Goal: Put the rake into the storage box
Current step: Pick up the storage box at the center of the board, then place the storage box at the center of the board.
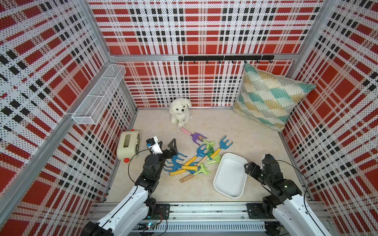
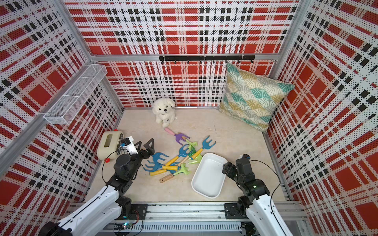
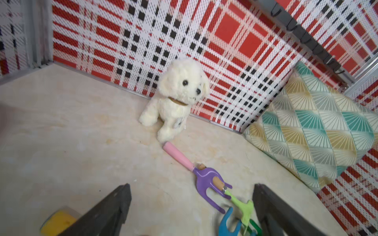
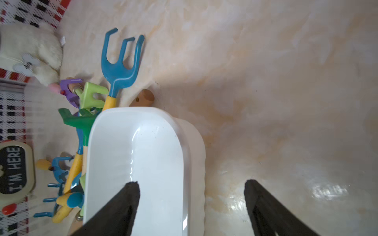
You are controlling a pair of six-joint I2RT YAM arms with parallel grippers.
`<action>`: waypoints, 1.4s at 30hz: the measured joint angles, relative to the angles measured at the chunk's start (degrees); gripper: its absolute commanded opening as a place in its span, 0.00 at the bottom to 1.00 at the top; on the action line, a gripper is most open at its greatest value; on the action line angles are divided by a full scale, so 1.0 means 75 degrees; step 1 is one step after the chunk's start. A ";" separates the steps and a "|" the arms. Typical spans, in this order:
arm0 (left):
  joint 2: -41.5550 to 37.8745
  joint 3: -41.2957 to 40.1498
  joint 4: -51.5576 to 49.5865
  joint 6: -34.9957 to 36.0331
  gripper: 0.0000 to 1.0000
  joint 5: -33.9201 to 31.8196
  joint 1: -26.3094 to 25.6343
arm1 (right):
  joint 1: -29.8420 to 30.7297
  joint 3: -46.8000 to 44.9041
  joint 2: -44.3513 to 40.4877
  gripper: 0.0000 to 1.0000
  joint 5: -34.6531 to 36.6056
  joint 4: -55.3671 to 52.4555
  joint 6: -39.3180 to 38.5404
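A patterned cushion (image 1: 272,98) is propped in the far right corner. The white storage box (image 1: 229,179) is set at an angle on the table (image 1: 255,130), at the near right. A white plush dog (image 1: 181,112) is seated against the back wall (image 1: 184,85). The rakes (image 1: 196,161) are found in a loose crossed pile on the table, just beside the box's left side and outside it. A purple rake (image 1: 195,136) with a pink handle lies at the pile's far edge, its handle end near the dog. The left gripper (image 2: 144,145) is held at the pile's left edge, jaws spread wide, nothing between them. The right gripper (image 4: 190,194) is parted astride the box's right wall, one finger over the inside and one outside. Gaps are seen on either side of the wall, and nothing is gripped.
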 measured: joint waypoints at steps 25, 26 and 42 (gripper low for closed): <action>0.0379 -0.0067 0.0385 -0.0691 0.99 0.0898 0.0379 | 0.0248 0.2060 0.3395 0.01 0.2398 0.0460 -0.0184; 0.0379 -0.0085 0.0417 -0.0702 0.99 0.0898 0.0382 | -0.0146 0.2157 0.3346 0.01 0.2369 0.0458 -0.0303; 0.0364 -0.0265 0.0793 -0.0857 0.99 0.1017 0.0402 | -0.2821 0.3637 0.5333 0.08 0.2186 0.0434 -0.0991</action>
